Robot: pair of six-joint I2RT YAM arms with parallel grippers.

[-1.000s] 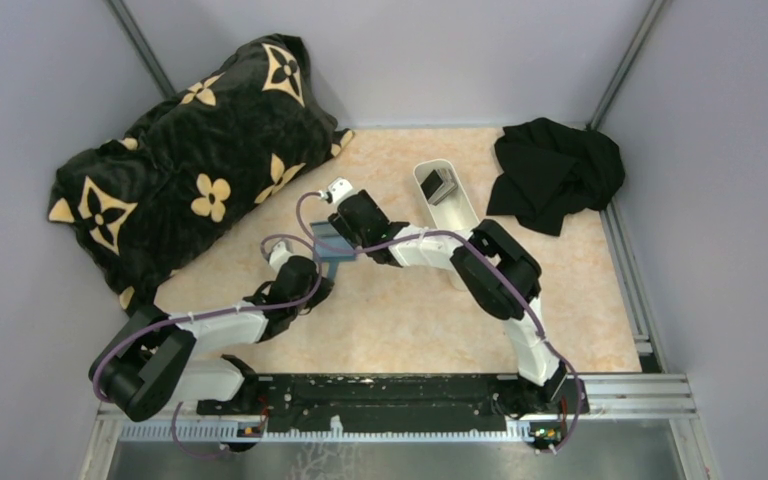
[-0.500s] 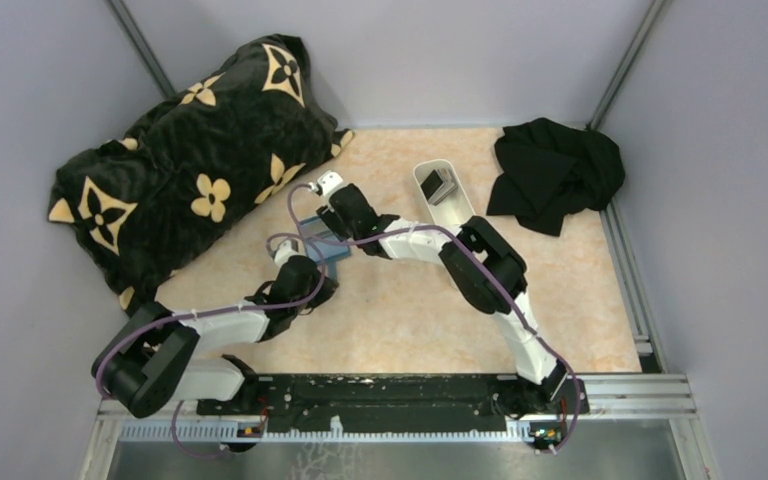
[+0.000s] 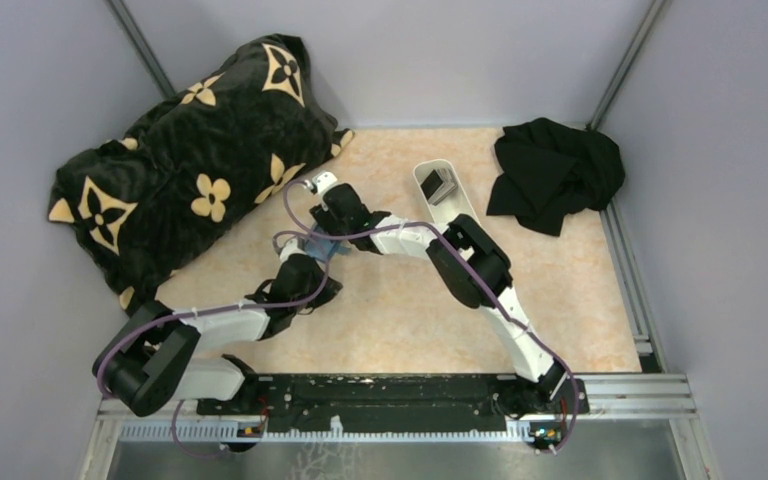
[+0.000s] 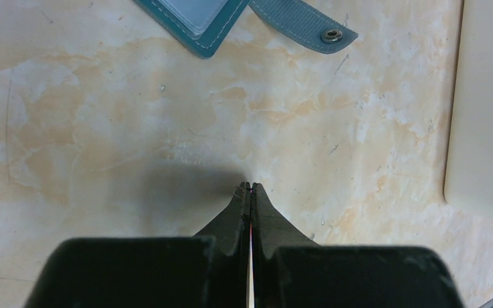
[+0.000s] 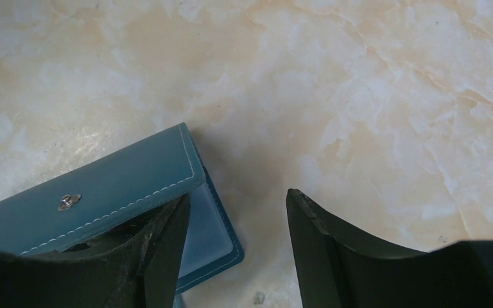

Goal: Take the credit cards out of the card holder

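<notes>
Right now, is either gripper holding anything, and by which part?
Nothing is held. The left gripper is shut on nothing; the right gripper stands open over a corner of the teal-blue folding card holder.

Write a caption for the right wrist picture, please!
Right arm's open black fingers at a half-folded teal-blue stitched card holder on the marbled beige tabletop.

On the marbled beige counter (image 3: 400, 325), a black cushion (image 3: 195, 165) with tan flowers fills the far left corner. A crumpled black cloth (image 3: 555, 175) lies in the far right corner. A long white tray (image 3: 457, 212) lies between them, nearer the cloth.
</notes>
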